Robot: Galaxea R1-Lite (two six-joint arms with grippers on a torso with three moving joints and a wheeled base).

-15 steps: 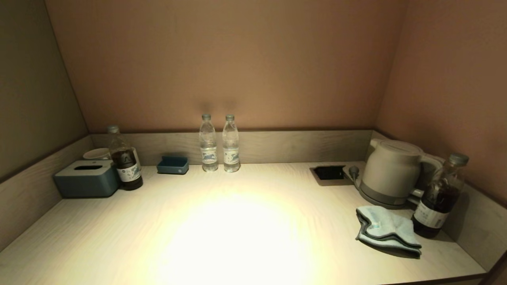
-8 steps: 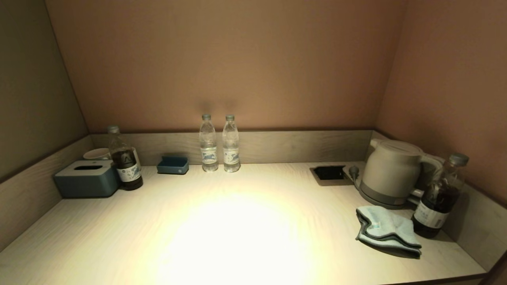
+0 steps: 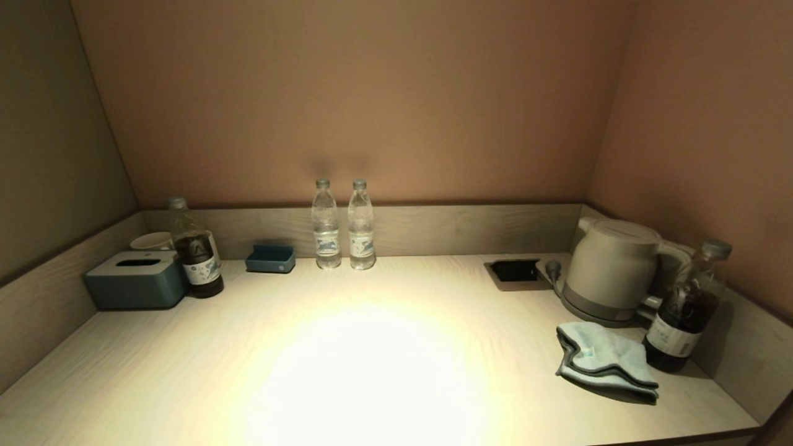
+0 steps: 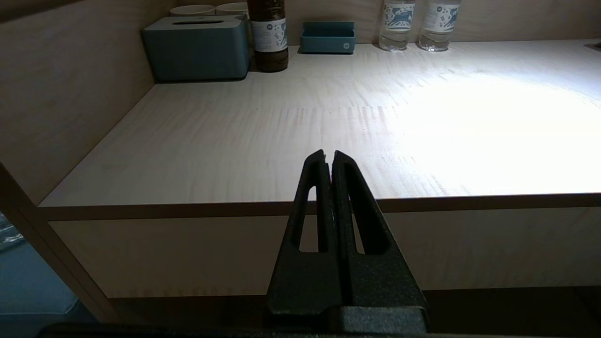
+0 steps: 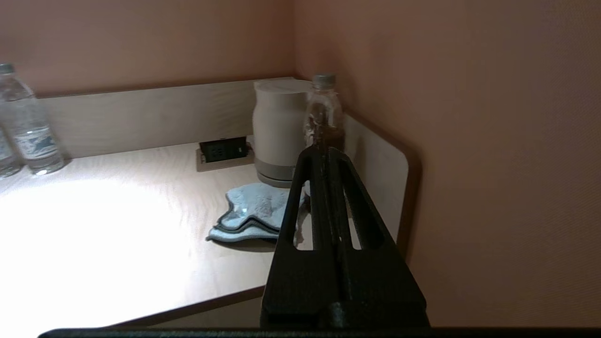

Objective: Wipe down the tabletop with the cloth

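Note:
The pale blue-green cloth [image 3: 604,359] lies crumpled on the pale wood-grain tabletop [image 3: 372,347] at the right, in front of the kettle; it also shows in the right wrist view [image 5: 251,213]. Neither arm shows in the head view. My left gripper [image 4: 328,154] is shut and empty, held before the table's front edge on the left side. My right gripper [image 5: 324,151] is shut and empty, held off the table's front right corner, short of the cloth.
A white kettle [image 3: 610,269] and a dark bottle [image 3: 684,306] stand right behind the cloth. A black socket recess [image 3: 514,270] lies beside the kettle. Two water bottles [image 3: 344,224] stand at the back. A blue tissue box [image 3: 136,280], a dark bottle [image 3: 197,251] and a small blue tray [image 3: 271,258] stand at the back left.

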